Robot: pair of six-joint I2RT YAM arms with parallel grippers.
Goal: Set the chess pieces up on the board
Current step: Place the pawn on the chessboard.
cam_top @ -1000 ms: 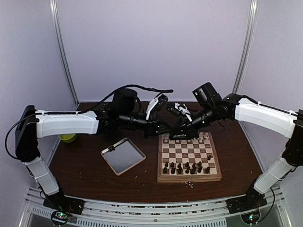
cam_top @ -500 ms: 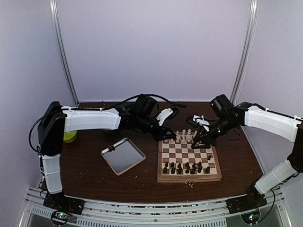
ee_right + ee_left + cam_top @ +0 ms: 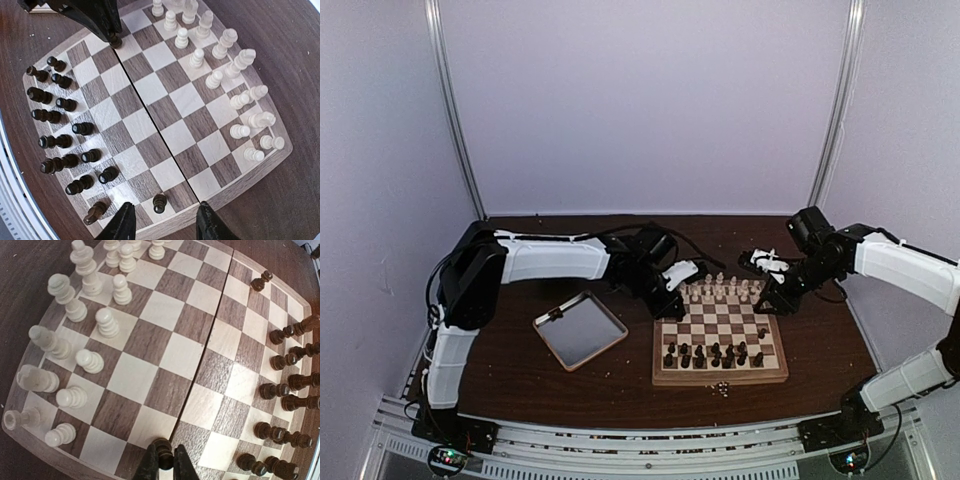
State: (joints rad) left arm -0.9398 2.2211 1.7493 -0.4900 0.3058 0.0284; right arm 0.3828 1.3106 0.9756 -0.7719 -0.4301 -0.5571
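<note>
The board [image 3: 672, 378] lies right of centre on the table. Cream chess pieces [image 3: 720, 292] fill its far rows, dark ones [image 3: 715, 354] its near rows. At the board's left edge my left gripper [image 3: 166, 461] is shut on a dark pawn [image 3: 162, 449], low over the middle seam; the right wrist view shows that gripper [image 3: 107, 31] and pawn [image 3: 116, 41] at the top. My right gripper [image 3: 165, 222] stands open above the board's right edge. A lone dark pawn [image 3: 159, 202] stands free on a light square just ahead of its fingers [image 3: 125, 222].
A square silver tray [image 3: 580, 328] lies left of the board. A small metal clasp sticks out at the front edge of the board. Both arms reach in over the board's far corners, and dark table runs all round it.
Both grippers have drawn apart from above the board's far edge. The left came down to the left edge with its pawn. The right swung to the right edge and opened.
</note>
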